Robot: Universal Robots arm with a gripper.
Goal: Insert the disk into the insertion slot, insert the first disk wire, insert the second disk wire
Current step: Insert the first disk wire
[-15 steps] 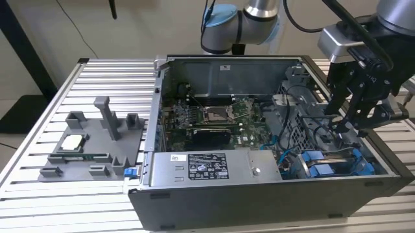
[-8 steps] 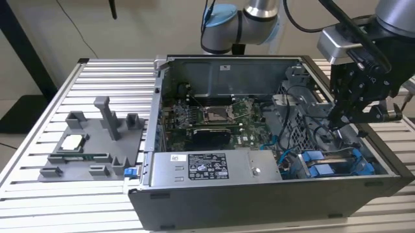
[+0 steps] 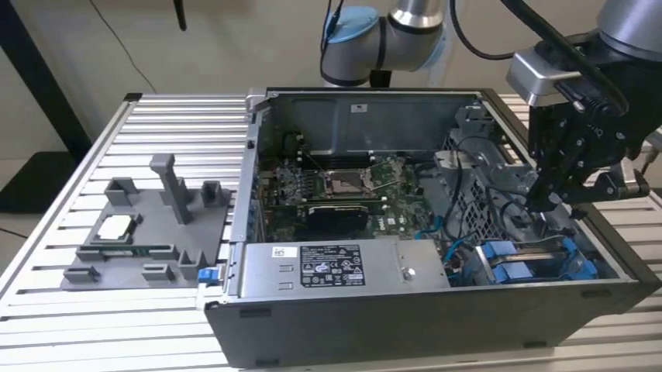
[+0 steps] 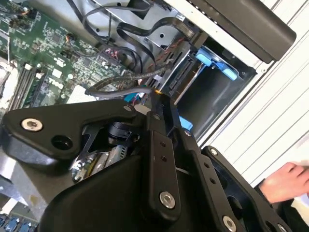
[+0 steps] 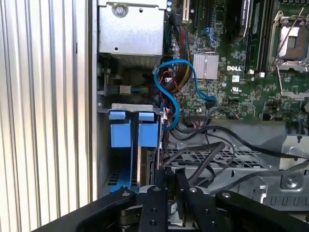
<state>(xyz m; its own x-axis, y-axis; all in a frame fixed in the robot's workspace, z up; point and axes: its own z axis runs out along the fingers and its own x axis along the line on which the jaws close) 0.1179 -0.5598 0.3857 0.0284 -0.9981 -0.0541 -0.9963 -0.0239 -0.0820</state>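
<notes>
The insertion slot is the dark bay with blue tabs at the open computer case's front corner, on the exterior view's right. A narrow grey edge of the disk shows between the blue parts, seemingly seated in the slot. My gripper hangs just above the bay's inner end, fingers pointing down. In both wrist views the fingers stand close together, and a black disk wire runs up to the tips. They look shut on its end. Most of the disk's body is hidden.
The grey power-supply box sits beside the bay, with the motherboard behind it. A blue cable loops near the bay, among several black cables. A grey fixture plate lies on the slatted table. A person's hand is outside the case.
</notes>
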